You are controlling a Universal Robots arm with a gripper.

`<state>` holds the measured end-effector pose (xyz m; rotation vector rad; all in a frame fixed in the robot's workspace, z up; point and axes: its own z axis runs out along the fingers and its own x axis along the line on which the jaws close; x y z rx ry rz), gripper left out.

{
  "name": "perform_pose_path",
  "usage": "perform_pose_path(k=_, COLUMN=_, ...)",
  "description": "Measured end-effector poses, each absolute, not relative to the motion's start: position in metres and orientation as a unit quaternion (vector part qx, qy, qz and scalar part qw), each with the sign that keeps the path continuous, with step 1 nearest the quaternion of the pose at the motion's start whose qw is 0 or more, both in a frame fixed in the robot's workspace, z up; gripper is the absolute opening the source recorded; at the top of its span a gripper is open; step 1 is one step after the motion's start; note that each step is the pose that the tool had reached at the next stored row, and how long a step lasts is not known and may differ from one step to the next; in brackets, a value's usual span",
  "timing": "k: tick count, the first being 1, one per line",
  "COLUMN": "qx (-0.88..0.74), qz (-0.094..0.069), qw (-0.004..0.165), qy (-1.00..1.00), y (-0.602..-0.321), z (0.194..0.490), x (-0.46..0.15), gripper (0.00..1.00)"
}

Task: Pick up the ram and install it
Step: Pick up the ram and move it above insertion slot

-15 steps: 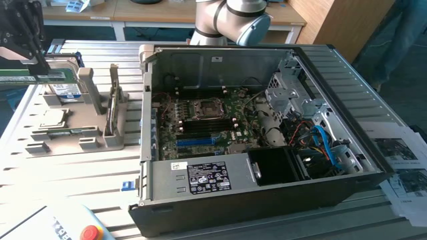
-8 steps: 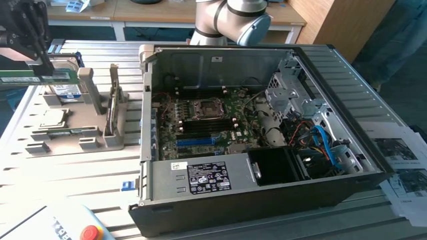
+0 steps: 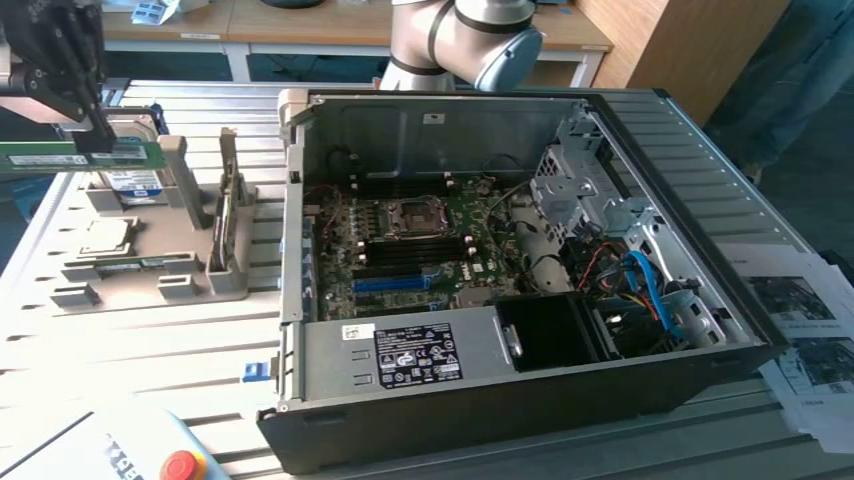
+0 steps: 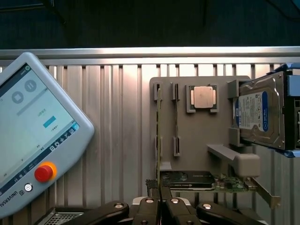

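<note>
Long, thin green ram [image 3: 140, 152], held level in the air. Sits at ten o'clock in the exterior view.

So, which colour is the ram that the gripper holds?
The ram is green. It shows best in the exterior view, clamped in the gripper.

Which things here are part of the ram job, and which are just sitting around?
Job in hand:
ram, gripped in the shut claw; open computer case; motherboard with its blue slot strip.

Lying about:
hard drive and processor chip on the grey tray; touchscreen pendant; printed sheets.
</note>
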<state>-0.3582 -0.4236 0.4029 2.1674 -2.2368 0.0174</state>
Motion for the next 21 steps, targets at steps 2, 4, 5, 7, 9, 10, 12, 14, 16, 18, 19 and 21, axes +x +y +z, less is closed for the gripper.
perform_pose_path(k=2, qx=0.696, qz=0.006, qw=0.013, qy=-0.718, y=-0.424, z=0.403, x=-0.357, gripper=0.12)
perform_pose_path(k=4, qx=0.696, qz=0.006, qw=0.013, qy=-0.718, y=-0.424, z=0.403, x=-0.355, gripper=0.12)
perform_pose_path(k=5, qx=0.696, qz=0.006, qw=0.013, qy=-0.718, y=-0.424, z=0.403, x=-0.355, gripper=0.12)
perform_pose_path(k=7, qx=0.696, qz=0.006, qw=0.013, qy=-0.718, y=-0.424, z=0.403, x=-0.353, gripper=0.12)
perform_pose_path(k=9, qx=0.696, qz=0.006, qw=0.013, qy=-0.718, y=-0.425, z=0.403, x=-0.351, gripper=0.12)
perform_pose_path(k=10, qx=0.696, qz=0.006, qw=0.013, qy=-0.718, y=-0.425, z=0.403, x=-0.351, gripper=0.12)
perform_pose_path(k=12, qx=0.696, qz=0.006, qw=0.013, qy=-0.718, y=-0.426, z=0.403, x=-0.349, gripper=0.12)
perform_pose_path(k=14, qx=0.696, qz=0.006, qw=0.013, qy=-0.718, y=-0.426, z=0.403, x=-0.347, gripper=0.12)
perform_pose_path(k=16, qx=0.696, qz=0.006, qw=0.013, qy=-0.718, y=-0.426, z=0.403, x=-0.345, gripper=0.12)
perform_pose_path(k=18, qx=0.696, qz=0.006, qw=0.013, qy=-0.718, y=-0.427, z=0.403, x=-0.343, gripper=0.12)
perform_pose_path(k=19, qx=0.696, qz=0.006, qw=0.013, qy=-0.718, y=-0.427, z=0.403, x=-0.342, gripper=0.12)
perform_pose_path(k=21, qx=0.696, qz=0.006, qw=0.013, qy=-0.718, y=-0.427, z=0.403, x=-0.340, gripper=0.12)
